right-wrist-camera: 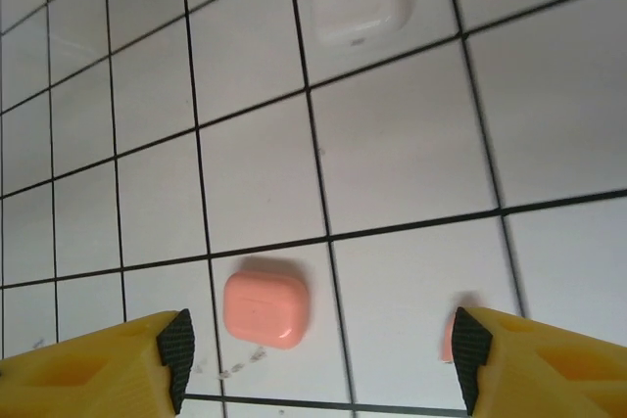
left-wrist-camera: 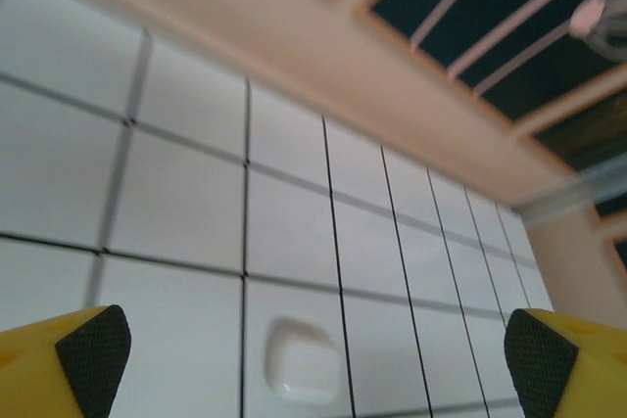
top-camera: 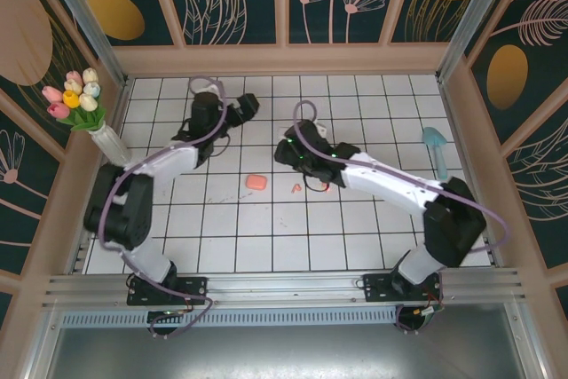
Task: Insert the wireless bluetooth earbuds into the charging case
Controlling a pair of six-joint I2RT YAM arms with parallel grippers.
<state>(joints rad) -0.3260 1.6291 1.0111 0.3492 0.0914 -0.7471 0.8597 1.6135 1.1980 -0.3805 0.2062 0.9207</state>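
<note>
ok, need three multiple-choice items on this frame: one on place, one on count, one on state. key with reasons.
1. Seen from the right claw, where is the white rounded plastic case relative to the salmon-pink rounded plastic case?
A) stacked on it
B) nearer the claw
C) farther off

2. How many cases lie on the white tiled table top in the right wrist view?
A) one
B) two
C) four

3. The left claw is:
A) open, holding nothing
B) shut on the white case
C) shut on nothing

Key:
1 C, the white case sits higher in that view, with grid lines between it and the pink one.
2 B, one white and one pink.
3 A, both pads stand wide apart and the white case lies untouched on the tiles.
</note>
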